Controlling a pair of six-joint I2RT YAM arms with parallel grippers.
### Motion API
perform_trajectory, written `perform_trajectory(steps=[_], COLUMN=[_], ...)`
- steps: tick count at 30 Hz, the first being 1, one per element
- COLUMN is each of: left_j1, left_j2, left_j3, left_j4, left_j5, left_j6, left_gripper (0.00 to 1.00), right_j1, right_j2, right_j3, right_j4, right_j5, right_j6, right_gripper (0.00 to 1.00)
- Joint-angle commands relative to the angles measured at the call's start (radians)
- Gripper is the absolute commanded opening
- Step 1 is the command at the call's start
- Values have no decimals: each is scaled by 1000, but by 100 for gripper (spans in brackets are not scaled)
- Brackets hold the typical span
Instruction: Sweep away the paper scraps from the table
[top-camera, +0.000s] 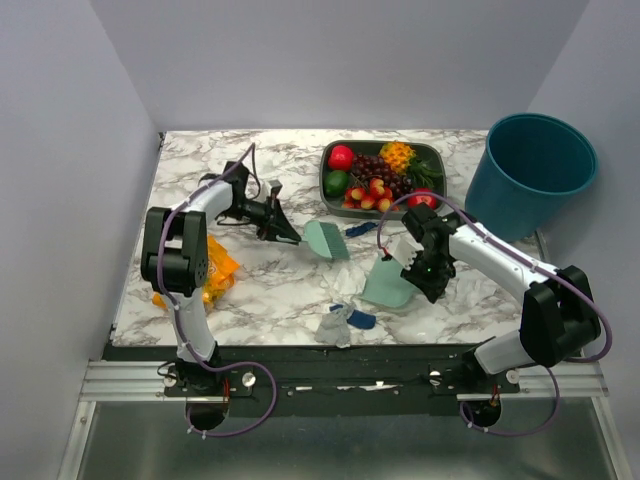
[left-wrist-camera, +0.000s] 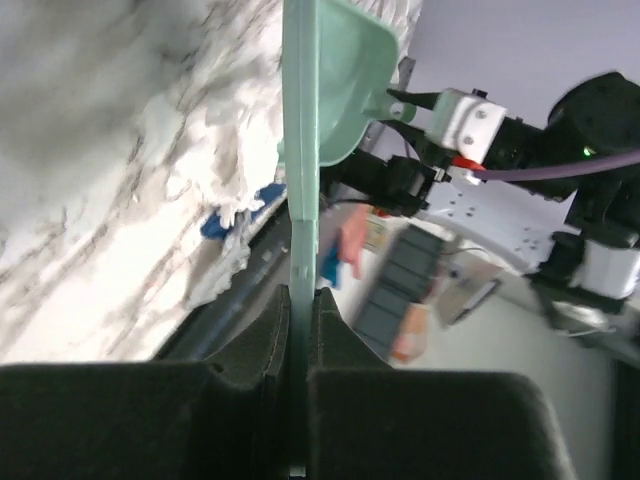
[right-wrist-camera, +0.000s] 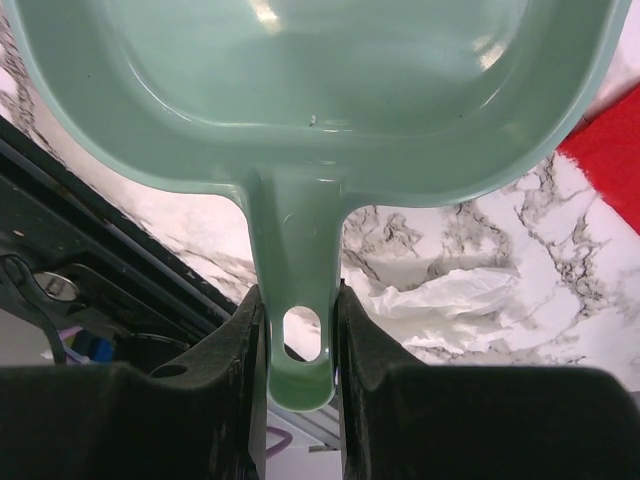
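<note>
My left gripper (top-camera: 278, 222) (left-wrist-camera: 300, 305) is shut on a flat pale-green brush (top-camera: 326, 240), seen edge-on in the left wrist view (left-wrist-camera: 300, 150). My right gripper (top-camera: 408, 258) (right-wrist-camera: 297, 300) is shut on the handle of a pale-green dustpan (top-camera: 388, 284) (right-wrist-camera: 320, 90), which rests low over the table (top-camera: 270, 290) right of centre. Paper scraps lie between the tools and the front edge: a dark blue bit (top-camera: 360, 229) by the brush, a dark blue bit (top-camera: 359, 319) and white crumpled paper (top-camera: 333, 327) (right-wrist-camera: 450, 300) near the front edge. A red scrap (right-wrist-camera: 610, 150) shows beside the pan.
An orange snack bag (top-camera: 216, 276) lies at the left by my left arm. A dark tray of fruit (top-camera: 383, 172) stands at the back centre. A teal bin (top-camera: 531, 176) stands at the back right. White walls enclose the table.
</note>
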Motion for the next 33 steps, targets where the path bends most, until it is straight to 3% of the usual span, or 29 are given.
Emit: perform_trajectory(steps=[1, 3, 7, 10, 15, 24, 33], left_j1=[-6, -6, -5, -5, -8, -43, -163], left_j2=[-70, -86, -134, -178, -221, -203, -79], left_j3=[225, 283, 266, 233, 179, 33, 38], left_j4=[-388, -536, -676, -701, -701, -704, -701], left_j5=[-143, -239, -411, -528, -586, -567, -502], left_j6=[478, 587, 846, 932, 1004, 1000, 1063], left_gripper=[0, 0, 0, 0, 0, 0, 0], right_j1=[-3, -3, -3, -3, -3, 19, 122], right_j2=[-33, -88, -206, -290, -369, -127, 65], right_j3=[-35, -55, -96, -144, -204, -112, 26], right_j4=[20, 20, -13, -68, -128, -168, -148], right_j5=[50, 93, 105, 118, 79, 13, -80], right_j6=[-70, -102, -211, -280, -395, -291, -122], right_gripper=[1, 1, 1, 1, 1, 1, 0])
